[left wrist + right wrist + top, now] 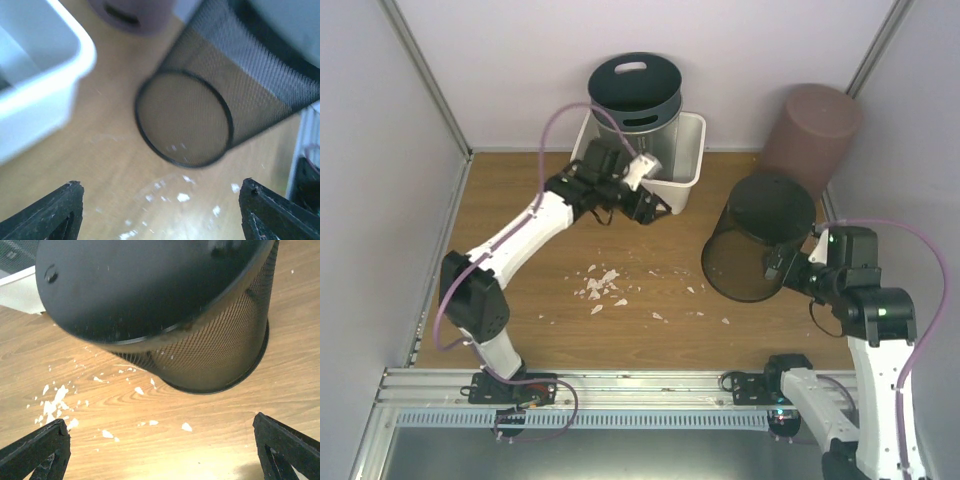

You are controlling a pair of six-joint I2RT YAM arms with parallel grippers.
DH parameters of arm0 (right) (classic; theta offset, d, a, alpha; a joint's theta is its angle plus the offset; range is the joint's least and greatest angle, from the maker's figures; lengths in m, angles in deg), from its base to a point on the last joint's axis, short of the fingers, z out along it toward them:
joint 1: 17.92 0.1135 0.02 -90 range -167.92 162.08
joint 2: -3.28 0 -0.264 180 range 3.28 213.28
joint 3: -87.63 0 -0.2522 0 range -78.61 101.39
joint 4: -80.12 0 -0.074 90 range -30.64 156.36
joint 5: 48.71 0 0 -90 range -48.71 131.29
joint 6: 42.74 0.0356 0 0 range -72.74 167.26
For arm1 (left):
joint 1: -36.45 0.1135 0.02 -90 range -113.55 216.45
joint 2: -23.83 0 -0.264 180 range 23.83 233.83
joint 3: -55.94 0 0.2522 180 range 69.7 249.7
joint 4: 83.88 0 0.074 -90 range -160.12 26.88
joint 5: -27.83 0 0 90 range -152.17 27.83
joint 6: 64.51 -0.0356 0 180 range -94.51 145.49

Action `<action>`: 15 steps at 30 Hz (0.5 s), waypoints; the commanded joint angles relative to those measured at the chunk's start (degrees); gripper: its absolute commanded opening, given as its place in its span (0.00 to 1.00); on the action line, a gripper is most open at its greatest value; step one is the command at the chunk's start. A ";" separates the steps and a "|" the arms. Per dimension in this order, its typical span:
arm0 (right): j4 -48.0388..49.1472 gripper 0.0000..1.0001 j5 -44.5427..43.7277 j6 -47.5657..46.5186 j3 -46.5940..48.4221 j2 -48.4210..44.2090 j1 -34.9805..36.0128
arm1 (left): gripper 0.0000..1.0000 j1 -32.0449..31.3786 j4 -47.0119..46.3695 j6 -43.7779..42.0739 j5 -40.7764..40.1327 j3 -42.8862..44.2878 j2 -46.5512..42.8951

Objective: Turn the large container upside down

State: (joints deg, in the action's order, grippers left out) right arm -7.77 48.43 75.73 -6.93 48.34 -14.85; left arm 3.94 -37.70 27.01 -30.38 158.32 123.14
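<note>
Mesh bin [757,245] on right of table [570,335], upside down, solid base uppermost, mouth rim low beside paper scraps [600,285]. Right gripper [785,262] just beside bin, fingers spread wide. Left gripper [650,208] near white tub [687,150], fingers spread.

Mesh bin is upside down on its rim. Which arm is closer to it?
Right. The right gripper is open right beside the mesh bin, whose solid base faces up toward it. The left gripper is open too, but sits by the white tub, well apart from the bin.
</note>
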 commanded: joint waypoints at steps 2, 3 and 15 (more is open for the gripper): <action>-0.83 1.00 2.75 1.88 -5.69 -3.11 0.44 | 0.87 5.09 0.33 -9.46 -12.80 11.17 -5.10; -0.46 1.00 2.83 1.36 -7.60 -3.14 0.40 | 0.88 5.62 -0.81 -11.44 -15.68 12.82 -5.35; 12.31 1.00 2.66 -5.06 -17.92 2.18 0.39 | 0.97 7.73 -9.40 -31.96 -21.40 22.78 -3.39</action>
State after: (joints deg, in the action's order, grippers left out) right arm -2.74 50.50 73.78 -24.42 48.12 -14.85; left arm 11.72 -43.32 3.89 -50.51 177.37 117.98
